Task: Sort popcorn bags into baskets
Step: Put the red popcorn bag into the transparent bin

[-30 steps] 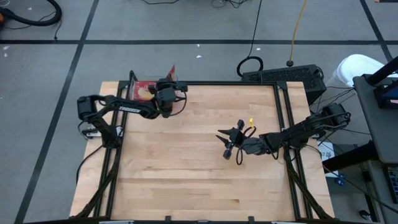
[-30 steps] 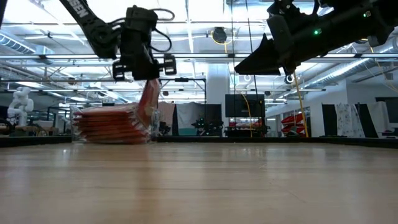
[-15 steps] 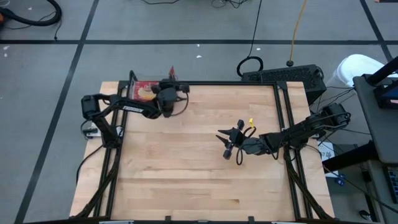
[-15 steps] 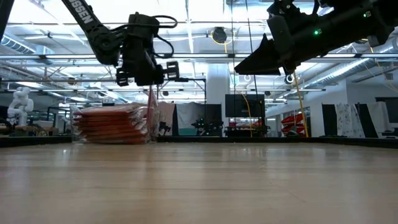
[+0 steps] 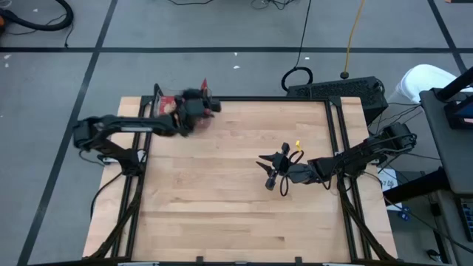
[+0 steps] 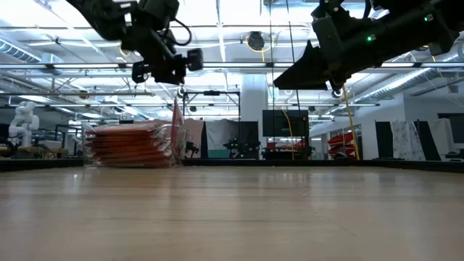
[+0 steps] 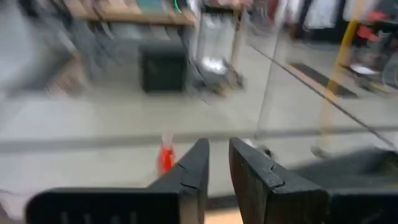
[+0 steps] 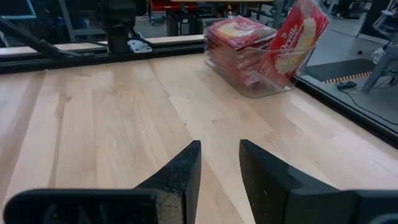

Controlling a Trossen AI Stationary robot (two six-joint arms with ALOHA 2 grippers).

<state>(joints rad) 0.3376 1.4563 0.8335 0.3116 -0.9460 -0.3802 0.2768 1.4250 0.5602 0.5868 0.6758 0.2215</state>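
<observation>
Lifting clear since a moment ago, the left gripper (image 6: pixel 179 85), fingers nearly together and empty, has left the last popcorn bag (image 8: pixel 292 38) leaning upright against the stack in the clear bin (image 8: pixel 264 84) at the tabletop's far-left corner, while the right gripper (image 5: pixel 270 171) waits spread mid-table.
</observation>
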